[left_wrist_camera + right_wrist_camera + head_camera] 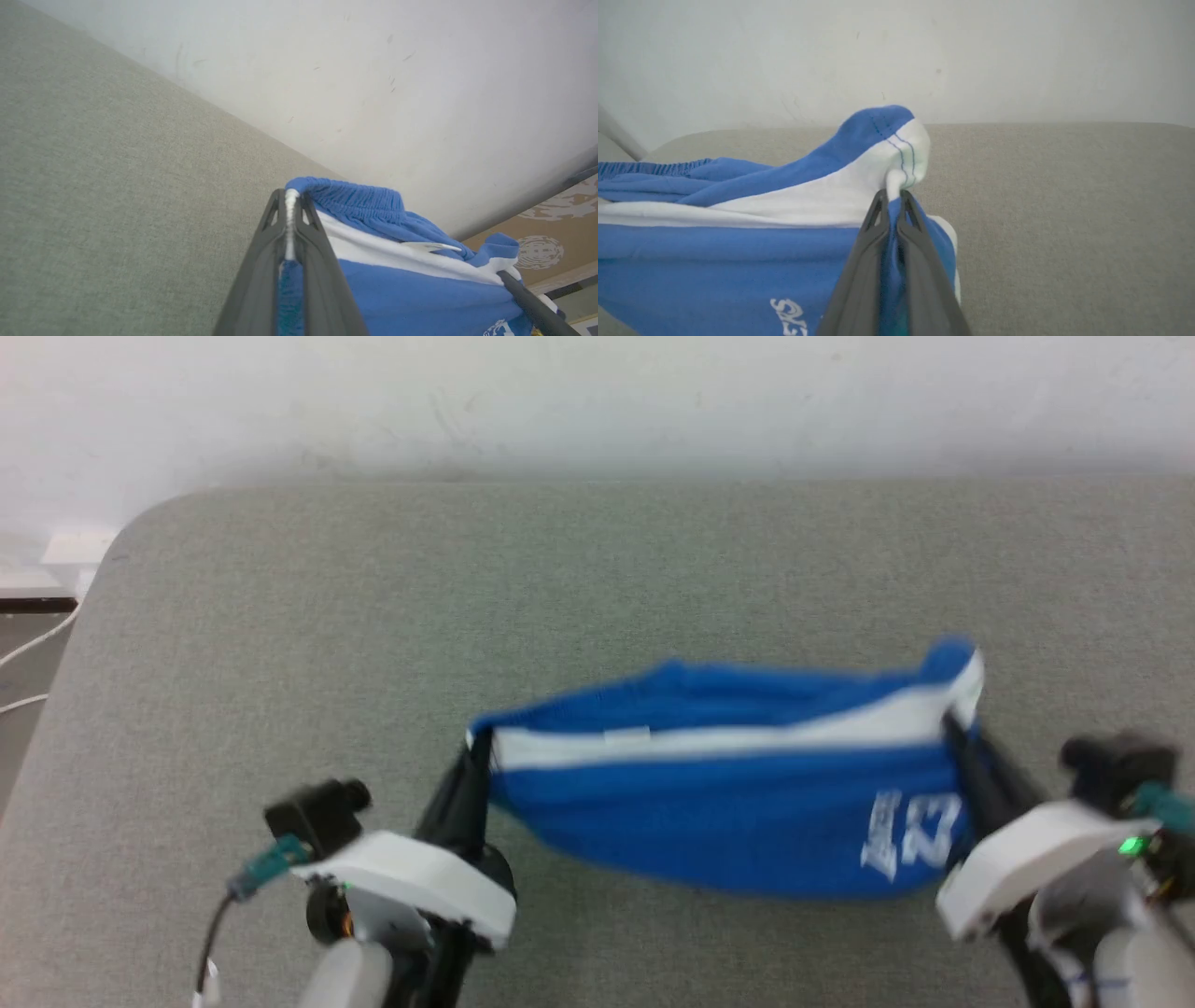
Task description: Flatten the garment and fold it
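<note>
Garment (728, 821) stretched between left gripper (290, 195) and right gripper (892, 193), each clamped on one end, apparently hanging above grey surface (373, 616)

Open grey padded surface (280, 644) occupies the left part and the whole middle band of the head view; a gripper can pass there unobstructed. The garment (728, 803) spans the lower centre to lower right. It is stretched between the left gripper (479, 747) and the right gripper (954, 726), each clamped on one end, and blocks the direct path between them. Behind the garment, open surface extends up to the white wall (597, 401), which bounds the top of the frame. At the left edge the surface ends in a rounded corner; white cables (42, 637) and a white block (79, 549) lie beyond it. A narrow open strip runs below the garment at the bottom centre.
</note>
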Motion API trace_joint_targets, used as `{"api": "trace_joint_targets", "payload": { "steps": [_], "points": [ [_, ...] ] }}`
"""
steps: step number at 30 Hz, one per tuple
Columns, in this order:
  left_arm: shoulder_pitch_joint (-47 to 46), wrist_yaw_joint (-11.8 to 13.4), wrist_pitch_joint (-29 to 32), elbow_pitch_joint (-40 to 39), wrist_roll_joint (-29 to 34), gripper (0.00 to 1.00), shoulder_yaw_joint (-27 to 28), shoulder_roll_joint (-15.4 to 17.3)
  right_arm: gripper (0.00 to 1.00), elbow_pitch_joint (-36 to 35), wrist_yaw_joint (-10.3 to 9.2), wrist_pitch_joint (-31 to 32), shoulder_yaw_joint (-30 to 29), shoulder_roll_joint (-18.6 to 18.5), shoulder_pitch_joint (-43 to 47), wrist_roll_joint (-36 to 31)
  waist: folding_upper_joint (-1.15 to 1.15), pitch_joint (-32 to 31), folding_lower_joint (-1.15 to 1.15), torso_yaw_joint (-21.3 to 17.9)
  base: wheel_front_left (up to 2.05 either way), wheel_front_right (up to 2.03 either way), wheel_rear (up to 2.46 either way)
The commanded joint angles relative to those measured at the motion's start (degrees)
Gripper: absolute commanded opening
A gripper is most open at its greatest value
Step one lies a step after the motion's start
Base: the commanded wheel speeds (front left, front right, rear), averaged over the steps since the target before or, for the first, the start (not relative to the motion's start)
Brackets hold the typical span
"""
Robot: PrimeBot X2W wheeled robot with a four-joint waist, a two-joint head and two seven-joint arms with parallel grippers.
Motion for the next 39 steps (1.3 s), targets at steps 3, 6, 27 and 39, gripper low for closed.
{"api": "trace_joint_targets", "payload": {
  "steps": [3, 6, 27, 39],
  "points": [
    [2.69, 1.53, 1.45, 2.26, 2.0, 0.0, -1.66, 1.0, 0.0, 2.01, -0.13, 3.47, 1.52, 0.66, 4.72, -1.01, 0.0, 0.14, 0.01, -0.6, 0.0, 0.0, 0.0],
    [4.14, 1.85, 3.04, 3.46, 2.51, 0.0, -2.84, 1.73, 0.0, 2.41, -0.13, 7.37, 3.0, 0.83, 7.7, -1.12, 0.0, -0.01, 0.01, -0.56, 0.0, 0.0, 0.0],
    [3.67, 1.91, 6.05, 2.23, 3.19, 0.0, -4.85, 3.69, 1.0, -11.41, -0.13, 25.22, -6.27, 1.22, 8.35, -0.89, 0.0, 1.23, 0.01, 0.74, 0.0, 0.0, 0.0],
    [-0.69, 0.66, 5.4, 4.32, 4.22, 0.0, -6.86, 2.58, 0.0, 11.92, -0.13, 35.2, -1.14, -3.8, -10.5, 0.08, 0.0, 3.3, 0.01, 4.67, 0.0, 0.0, 0.0]
  ]
}}
